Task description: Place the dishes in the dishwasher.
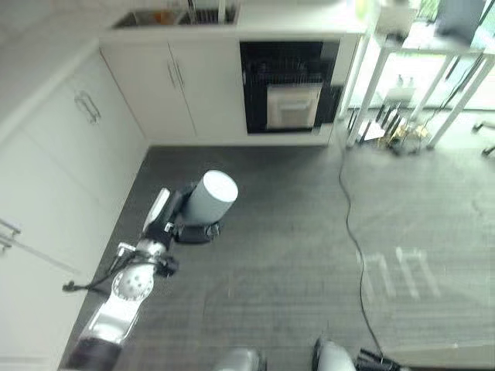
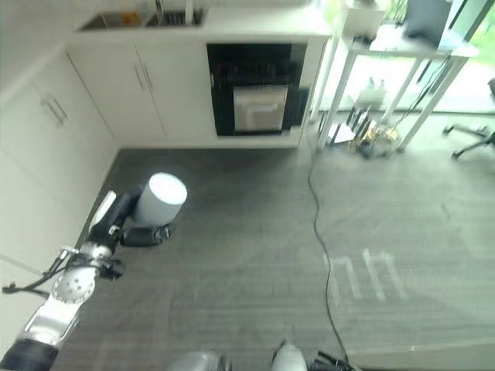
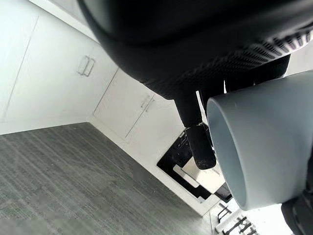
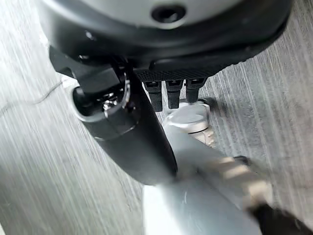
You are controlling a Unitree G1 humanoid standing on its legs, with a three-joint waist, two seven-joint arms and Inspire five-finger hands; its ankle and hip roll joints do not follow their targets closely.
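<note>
over grey floor, left hand curled round pale cup, dishwasher beyond

Wide stretch of grey floor between the left hand, fingers wrapped round a pale cup, and the dishwasher, whose dark front is set in the far cabinets. White cupboards run close along the left, so little room on that side. A black cable snakes across the floor on the right, and a white-legged side table stands just right of the dishwasher.
</note>
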